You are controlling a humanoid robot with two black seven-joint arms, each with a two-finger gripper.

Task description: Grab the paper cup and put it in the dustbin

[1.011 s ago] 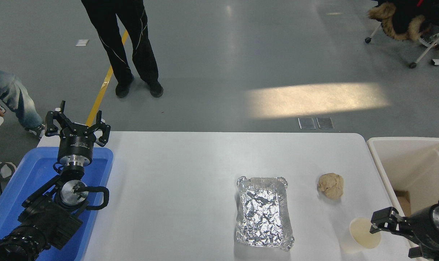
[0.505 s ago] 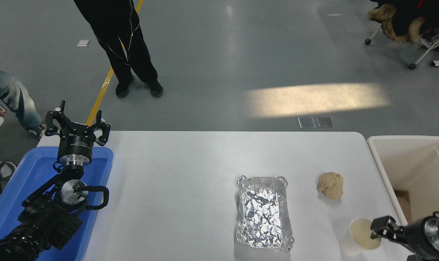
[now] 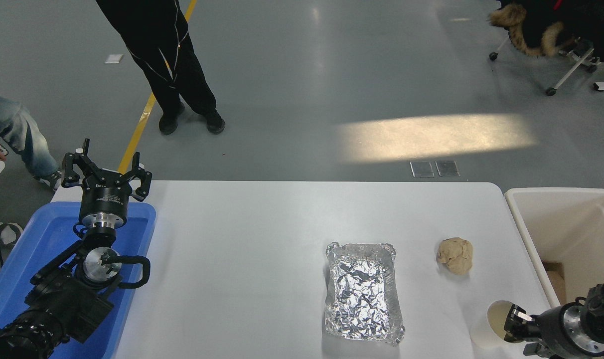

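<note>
Right tool [image 3: 515, 325] clamps paper cup [image 3: 496, 324] rim at tabletop [image 3: 242, 259] near corner, beside dustbin [image 3: 531, 244]; left tool [image 3: 106, 175] parked, fingers spread.

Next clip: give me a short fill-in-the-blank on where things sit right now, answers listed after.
1. The right gripper is at the rim of the ____.
2. The crumpled paper ball lies between the foil tray and the ____.
3. The left gripper is parked above the ____ tub.
4. The paper cup stands ____ on the table.

Answers: paper cup; dustbin; blue; upright
</note>
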